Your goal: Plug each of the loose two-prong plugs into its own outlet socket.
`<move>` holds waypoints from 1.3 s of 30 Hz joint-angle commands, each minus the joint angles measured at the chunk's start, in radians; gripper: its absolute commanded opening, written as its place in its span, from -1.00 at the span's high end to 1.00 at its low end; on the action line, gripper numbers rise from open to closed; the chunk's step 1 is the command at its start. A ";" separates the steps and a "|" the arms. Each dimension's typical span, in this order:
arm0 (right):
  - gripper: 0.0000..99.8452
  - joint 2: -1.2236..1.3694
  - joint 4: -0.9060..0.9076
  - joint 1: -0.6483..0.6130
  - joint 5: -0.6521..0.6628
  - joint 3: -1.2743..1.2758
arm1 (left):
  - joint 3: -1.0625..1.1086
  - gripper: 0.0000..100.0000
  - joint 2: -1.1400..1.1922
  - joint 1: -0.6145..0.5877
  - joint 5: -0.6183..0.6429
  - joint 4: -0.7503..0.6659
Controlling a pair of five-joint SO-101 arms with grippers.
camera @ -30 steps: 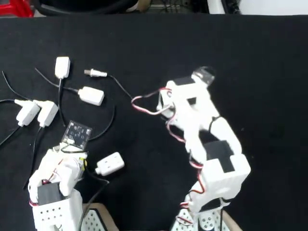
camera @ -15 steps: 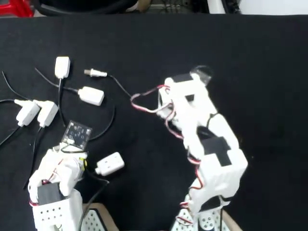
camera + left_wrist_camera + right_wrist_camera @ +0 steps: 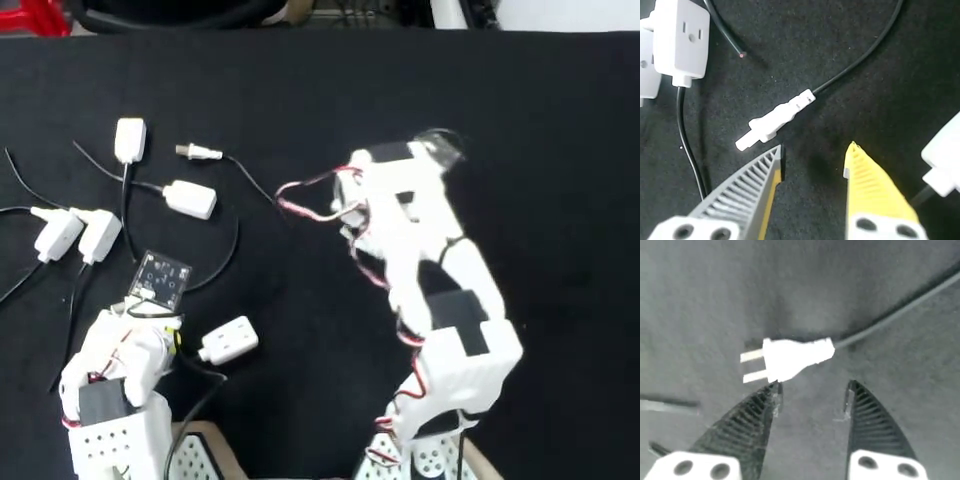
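high: overhead, looking down | wrists: close, facing table

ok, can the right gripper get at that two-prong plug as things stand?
Probably yes. In the right wrist view the two-prong plug lies flat on the black cloth just beyond the right gripper, whose jaws stand open, and nothing sits between them.

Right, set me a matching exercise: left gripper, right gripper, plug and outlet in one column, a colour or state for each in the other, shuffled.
1 left gripper
2 right gripper
3 plug
4 outlet

A slots empty
B prongs bare
C one finger yellow
D both fingers dark

Pairs: 1-C, 2-D, 3-B, 4-A
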 commanded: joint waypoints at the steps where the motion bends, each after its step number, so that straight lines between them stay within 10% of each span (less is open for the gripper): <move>1: 0.57 0.019 -0.061 0.064 -0.041 -0.001 | -0.004 0.59 0.000 0.001 -0.008 -0.017; 20: 0.58 0.130 -0.226 -0.061 -0.072 0.016 | -0.004 0.60 0.000 0.001 -0.008 -0.017; 26: 0.99 0.130 -0.161 -0.077 0.094 0.012 | -0.004 0.60 0.000 0.001 -0.008 -0.017; 33: 0.98 0.122 -0.015 -0.110 0.302 -0.005 | -0.004 0.60 0.000 0.001 -0.008 -0.017; 39: 0.98 0.101 0.029 -0.120 0.809 -0.093 | -0.004 0.60 0.000 0.001 -0.008 -0.017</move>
